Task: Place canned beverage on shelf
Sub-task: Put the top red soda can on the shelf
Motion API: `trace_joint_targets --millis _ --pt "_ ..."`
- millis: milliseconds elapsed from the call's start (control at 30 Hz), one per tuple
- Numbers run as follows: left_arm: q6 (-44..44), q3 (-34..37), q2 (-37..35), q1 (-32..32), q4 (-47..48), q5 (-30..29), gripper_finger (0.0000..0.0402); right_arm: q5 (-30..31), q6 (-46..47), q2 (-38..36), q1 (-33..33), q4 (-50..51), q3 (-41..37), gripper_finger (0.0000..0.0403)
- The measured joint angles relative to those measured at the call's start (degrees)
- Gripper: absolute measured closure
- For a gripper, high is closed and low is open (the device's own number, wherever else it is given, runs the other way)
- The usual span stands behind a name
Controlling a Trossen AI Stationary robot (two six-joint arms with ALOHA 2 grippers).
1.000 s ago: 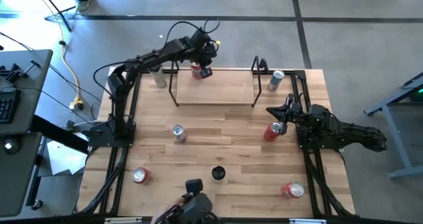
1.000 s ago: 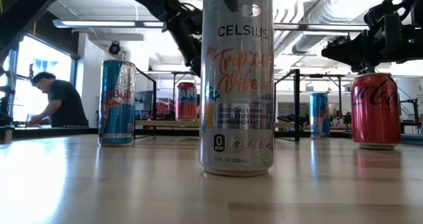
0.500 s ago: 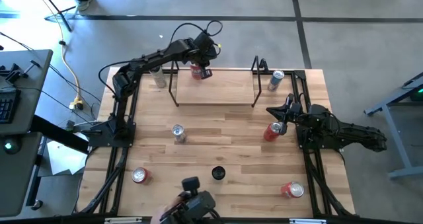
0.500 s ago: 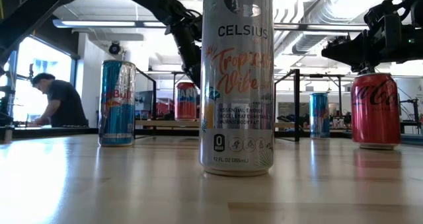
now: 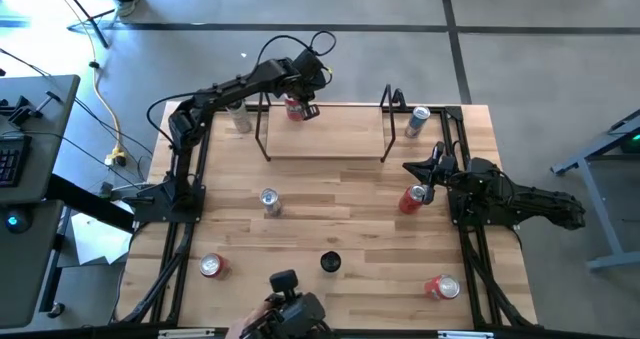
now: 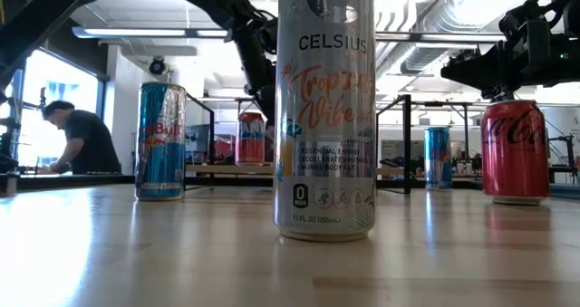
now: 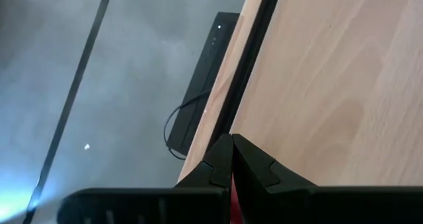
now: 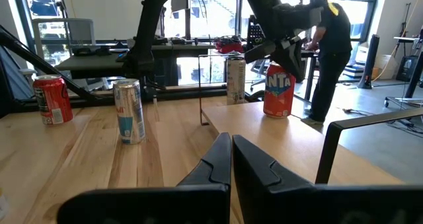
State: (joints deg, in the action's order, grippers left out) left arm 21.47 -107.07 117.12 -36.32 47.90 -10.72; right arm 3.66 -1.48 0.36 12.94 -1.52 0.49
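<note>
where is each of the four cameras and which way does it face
High view: above the table, facing straight down; both arms, shelf, left gripper over a red can.
Low view: at tabletop height, facing level across; Celsius can close up, arms overhead.
Left wrist view: on the left arm, facing down at the shelf plank's edge and the floor; own shut fingers.
Right wrist view: on the right arm, facing across the table; own shut fingers, Fanta can.
Shared: that red can shows in high, low and right wrist views.

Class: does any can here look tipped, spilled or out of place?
Nothing stands out: the cans stand upright, no spill. The red can sits near the shelf's far edge, by the left gripper.
</note>
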Motion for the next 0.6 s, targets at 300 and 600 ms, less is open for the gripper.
trace_joint_targets --millis 300,600 --pt "-1.8 0.0 -1.81 0.02 0.41 -0.24 0.0401 0.0 0.01 0.0 -0.02 0.0 0.0 0.0403" --pt "-3.31 0.02 -3.99 0.33 0.24 0.07 0.0401 0.0 0.0 0.0 -0.02 0.02 0.01 0.0403"
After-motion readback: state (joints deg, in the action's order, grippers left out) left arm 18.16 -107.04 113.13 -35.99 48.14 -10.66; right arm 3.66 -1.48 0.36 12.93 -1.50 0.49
